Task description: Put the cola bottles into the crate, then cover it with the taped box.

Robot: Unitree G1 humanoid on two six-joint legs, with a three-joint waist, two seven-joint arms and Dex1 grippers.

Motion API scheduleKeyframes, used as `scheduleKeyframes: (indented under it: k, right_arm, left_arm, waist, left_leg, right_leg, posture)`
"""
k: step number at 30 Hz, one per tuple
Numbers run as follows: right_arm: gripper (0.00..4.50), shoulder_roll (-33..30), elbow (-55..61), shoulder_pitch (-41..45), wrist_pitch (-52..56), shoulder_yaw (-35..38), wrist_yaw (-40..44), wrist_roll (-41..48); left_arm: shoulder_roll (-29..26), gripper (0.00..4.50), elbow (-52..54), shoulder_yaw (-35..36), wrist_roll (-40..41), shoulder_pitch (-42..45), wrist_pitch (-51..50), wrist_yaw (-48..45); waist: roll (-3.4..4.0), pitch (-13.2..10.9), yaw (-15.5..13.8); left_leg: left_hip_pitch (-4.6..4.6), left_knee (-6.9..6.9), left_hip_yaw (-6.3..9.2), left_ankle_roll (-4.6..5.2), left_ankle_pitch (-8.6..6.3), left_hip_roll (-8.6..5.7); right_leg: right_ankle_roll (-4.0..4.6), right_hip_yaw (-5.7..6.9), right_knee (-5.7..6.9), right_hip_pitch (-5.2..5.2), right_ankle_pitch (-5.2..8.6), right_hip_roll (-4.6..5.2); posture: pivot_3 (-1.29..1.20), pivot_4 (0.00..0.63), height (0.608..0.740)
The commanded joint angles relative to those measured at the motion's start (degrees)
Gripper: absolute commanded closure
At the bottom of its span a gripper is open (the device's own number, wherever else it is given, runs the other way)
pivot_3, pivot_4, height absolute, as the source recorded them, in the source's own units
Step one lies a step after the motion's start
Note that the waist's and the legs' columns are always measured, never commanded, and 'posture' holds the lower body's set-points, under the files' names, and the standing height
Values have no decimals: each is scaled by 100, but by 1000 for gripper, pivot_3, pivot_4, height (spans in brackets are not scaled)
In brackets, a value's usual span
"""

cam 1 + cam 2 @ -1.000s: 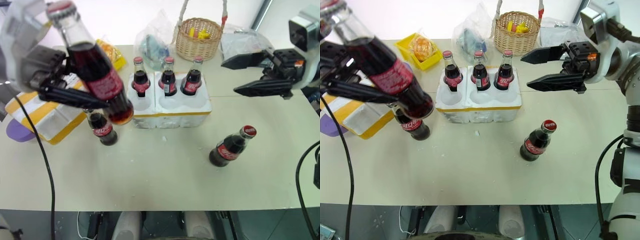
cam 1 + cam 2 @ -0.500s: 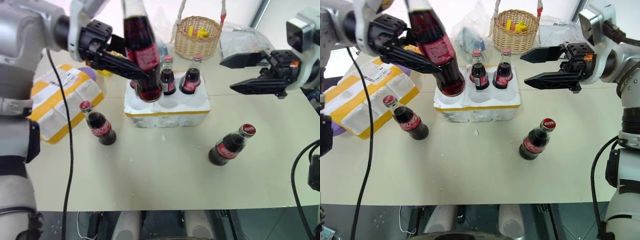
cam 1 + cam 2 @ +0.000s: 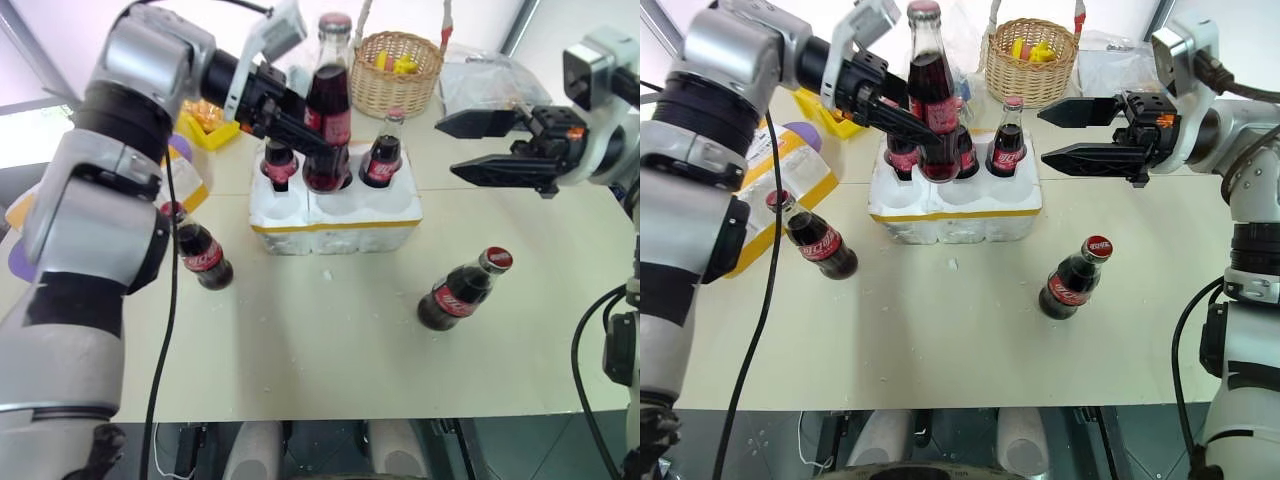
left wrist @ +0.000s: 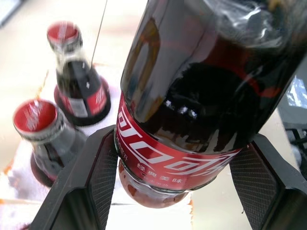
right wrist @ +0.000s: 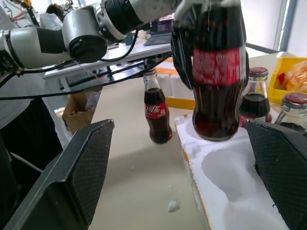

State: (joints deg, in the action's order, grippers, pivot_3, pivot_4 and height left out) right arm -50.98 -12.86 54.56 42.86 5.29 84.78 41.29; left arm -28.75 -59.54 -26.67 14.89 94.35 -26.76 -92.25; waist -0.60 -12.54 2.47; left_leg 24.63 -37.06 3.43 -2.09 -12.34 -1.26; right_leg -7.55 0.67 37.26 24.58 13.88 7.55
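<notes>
Left gripper (image 3: 923, 128): black fingers clamped on an upright red-capped glass cola bottle (image 3: 930, 90), its base just above the low white foam crate (image 3: 955, 208).
Right gripper (image 3: 1073, 135): jaws spread wide, empty, right of the crate.
In crate: seemingly three bottles, back row.
Loose bottles: one left (image 3: 812, 236), one right-front (image 3: 1072, 279).
Yellow-taped white foam box (image 3: 775, 185): far left, largely hidden.

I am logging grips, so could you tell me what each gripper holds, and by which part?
The left gripper holds a red-capped glass cola bottle by its labelled body. The right gripper holds nothing; its jaws stand open.
</notes>
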Motion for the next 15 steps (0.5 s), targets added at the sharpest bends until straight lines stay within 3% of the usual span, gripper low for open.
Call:
scheduleKeyframes:
  k: [1,15]
  right_arm:
    - [0,-84,239,44,-156,178,-78,-57]
    - [0,-358,-151,21,-883,-187,177,-984]
  left_arm:
    - [149,1704,-155,422,-220,218,412,6]
    - [839,1704,-644,1066,-811,-29,833,436]
  waist:
    - [-1,-1,-6]
    - [-12,-8,-7]
  left_leg:
    - [1,-1,0,0,0,0]
    - [7,-10,1,0,0,-4]
  right_leg:
    - [-1,0,0,1,-1,0]
    - [-10,-1,-1,2,-6,2]
  posture:
    - [0,150,737]
    - [0,150,737]
